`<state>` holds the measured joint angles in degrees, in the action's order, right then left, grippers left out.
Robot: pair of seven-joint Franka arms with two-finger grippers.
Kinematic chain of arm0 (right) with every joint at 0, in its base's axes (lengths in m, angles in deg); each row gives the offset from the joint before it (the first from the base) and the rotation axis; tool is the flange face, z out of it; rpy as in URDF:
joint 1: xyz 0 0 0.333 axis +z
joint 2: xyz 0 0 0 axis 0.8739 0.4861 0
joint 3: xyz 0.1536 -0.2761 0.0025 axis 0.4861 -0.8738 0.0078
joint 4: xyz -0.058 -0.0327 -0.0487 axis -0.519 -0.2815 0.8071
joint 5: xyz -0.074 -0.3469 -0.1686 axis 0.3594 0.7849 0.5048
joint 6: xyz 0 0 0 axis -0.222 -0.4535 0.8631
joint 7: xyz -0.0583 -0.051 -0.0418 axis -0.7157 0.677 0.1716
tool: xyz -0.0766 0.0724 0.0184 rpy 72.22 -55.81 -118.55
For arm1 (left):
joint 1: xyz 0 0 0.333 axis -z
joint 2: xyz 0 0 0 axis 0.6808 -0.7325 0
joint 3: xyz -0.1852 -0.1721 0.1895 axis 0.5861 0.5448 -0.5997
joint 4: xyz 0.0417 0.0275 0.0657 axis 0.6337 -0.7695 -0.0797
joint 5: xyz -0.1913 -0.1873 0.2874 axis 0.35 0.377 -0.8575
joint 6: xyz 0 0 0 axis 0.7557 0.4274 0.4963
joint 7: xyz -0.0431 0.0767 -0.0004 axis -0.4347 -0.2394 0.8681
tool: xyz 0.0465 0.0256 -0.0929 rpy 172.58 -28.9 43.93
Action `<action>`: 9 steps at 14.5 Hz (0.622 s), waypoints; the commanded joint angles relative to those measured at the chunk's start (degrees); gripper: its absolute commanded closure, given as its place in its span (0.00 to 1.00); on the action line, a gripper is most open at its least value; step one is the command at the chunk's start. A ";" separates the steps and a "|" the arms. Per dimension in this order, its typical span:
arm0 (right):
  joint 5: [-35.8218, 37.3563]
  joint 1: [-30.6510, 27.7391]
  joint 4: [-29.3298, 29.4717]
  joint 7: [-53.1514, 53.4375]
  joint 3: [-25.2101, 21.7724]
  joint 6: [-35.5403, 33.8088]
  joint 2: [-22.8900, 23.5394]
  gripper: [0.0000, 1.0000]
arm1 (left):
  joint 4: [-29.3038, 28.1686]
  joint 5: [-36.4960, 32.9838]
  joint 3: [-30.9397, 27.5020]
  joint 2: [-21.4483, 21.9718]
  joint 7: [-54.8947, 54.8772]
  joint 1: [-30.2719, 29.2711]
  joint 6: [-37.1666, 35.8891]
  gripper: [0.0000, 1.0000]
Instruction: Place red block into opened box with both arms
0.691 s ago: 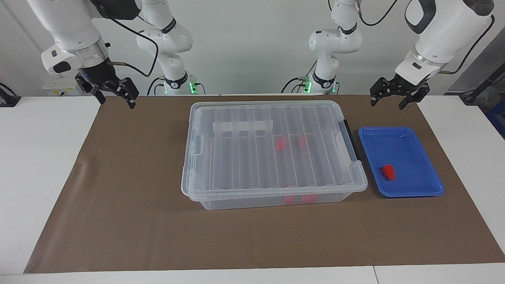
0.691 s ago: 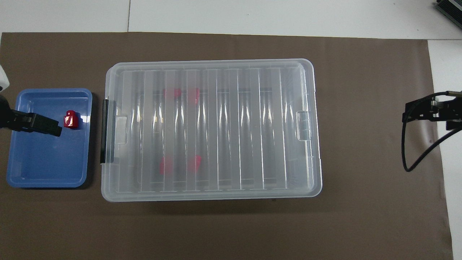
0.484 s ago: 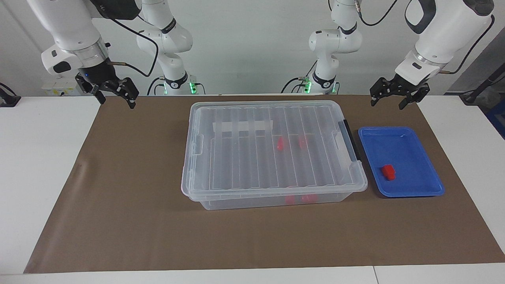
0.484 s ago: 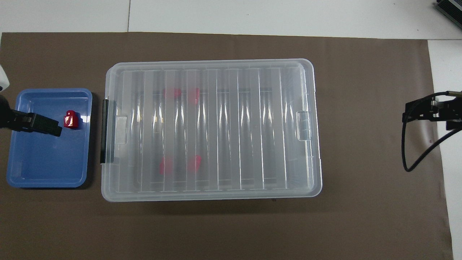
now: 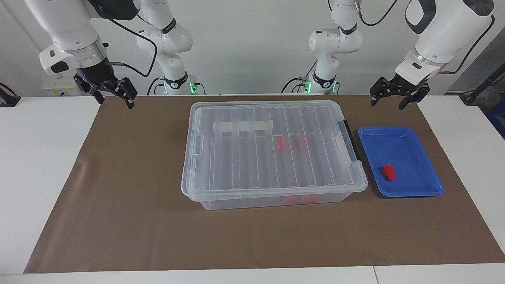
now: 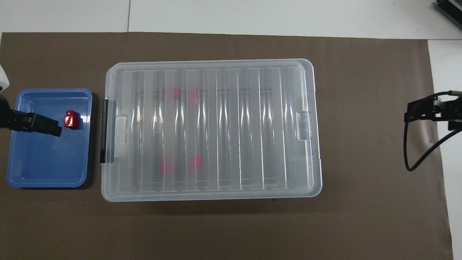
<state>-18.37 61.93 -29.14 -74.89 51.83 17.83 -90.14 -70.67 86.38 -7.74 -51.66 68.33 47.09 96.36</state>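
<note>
**Both claws up and apart, red block in the tray, box lidded**

Facing view: we see the left claw (image 5: 392, 98) raised over the brown mat (image 5: 130, 205) at the left arm's end of the desk (image 5: 39, 165), its fingers apart and holding nothing. Below it, and farther from the robots, sits the blue tray (image 5: 414, 136), with the red block (image 5: 388, 172) lying in the part of the tray nearest the box. The right claw (image 5: 115, 96) hangs over the mat's edge at the right arm's end, fingers also apart and empty. Between the two claws, lower down, stands the box (image 5: 272, 152), its ribbed clear lid (image 5: 244, 157) closed on top. Other red blocks (image 5: 290, 142) show through the lid inside.

Overhead view: we see the left claw (image 6: 39, 124) covering part of the blue tray (image 6: 47, 169), its tip just beside the red block (image 6: 70, 120). The box (image 6: 211, 128) lies beside the tray, its black handle (image 6: 105, 131) on the end facing the left claw. The right claw (image 6: 433, 113) shows at the mat's (image 6: 361, 224) edge, well apart from the box.
</note>
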 commanded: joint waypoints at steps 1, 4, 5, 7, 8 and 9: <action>-0.86 -0.41 -2.04 -0.66 0.31 0.86 -1.53 0.00 | -0.05 -1.05 -0.17 0.89 0.45 0.30 -0.94 0.00; -0.77 0.73 -6.60 -0.21 0.58 4.97 -3.37 0.00 | -0.05 -1.05 -0.17 0.89 0.45 0.21 -0.94 0.00; -0.77 1.26 -8.62 -0.13 0.58 7.25 -4.07 0.00 | -0.05 -1.05 -0.17 0.89 0.45 0.21 -0.94 0.00; -0.77 2.32 -11.96 0.57 0.58 12.44 -4.25 0.00 | -0.05 -1.05 -0.17 0.89 0.36 0.30 -0.94 0.00; -0.77 2.41 -14.07 0.49 0.66 14.64 -4.43 0.00 | -0.05 -1.05 -0.17 0.89 0.36 0.21 -0.94 0.00; -0.86 2.67 -14.70 0.58 0.75 16.40 -4.43 0.00 | -0.05 -1.05 -0.17 0.89 0.45 0.21 -0.94 0.00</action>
<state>-18.37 64.40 -38.63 -74.82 52.44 29.70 -92.12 -70.66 86.38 -7.74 -51.66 68.33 47.09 96.36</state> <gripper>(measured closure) 0.000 0.000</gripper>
